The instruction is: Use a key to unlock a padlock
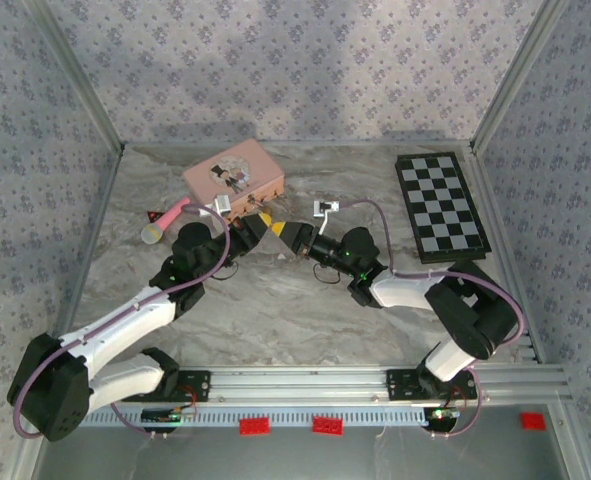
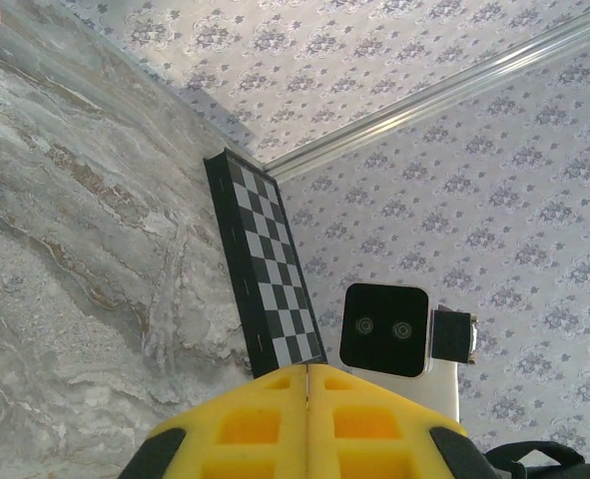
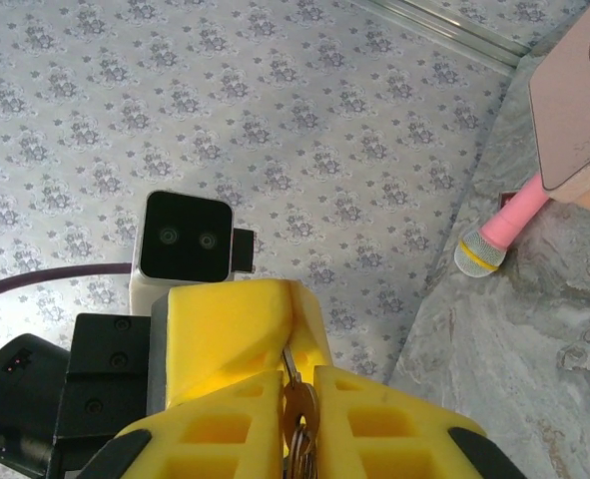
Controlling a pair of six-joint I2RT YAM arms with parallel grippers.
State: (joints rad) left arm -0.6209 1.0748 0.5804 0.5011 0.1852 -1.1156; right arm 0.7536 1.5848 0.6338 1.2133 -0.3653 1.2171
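My two grippers meet tip to tip above the middle of the table, just in front of the pink box. In the right wrist view my right gripper (image 3: 296, 384) is shut on the small brass padlock (image 3: 300, 407), whose silvery shackle loops point toward the camera. A thin silvery key (image 3: 289, 361) rises from the padlock into the closed yellow fingers of my left gripper (image 3: 293, 297). From the left wrist, the left gripper (image 2: 307, 374) has its pads pressed together and the key is hidden between them. From above, the left gripper (image 1: 263, 228) and right gripper (image 1: 291, 236) almost touch.
A pink box (image 1: 235, 178) with a cartoon picture stands just behind the grippers. A pink toy microphone (image 1: 165, 222) lies left of it. A folded chessboard (image 1: 440, 205) lies at the back right. Patterned walls enclose the marble table (image 1: 305, 310).
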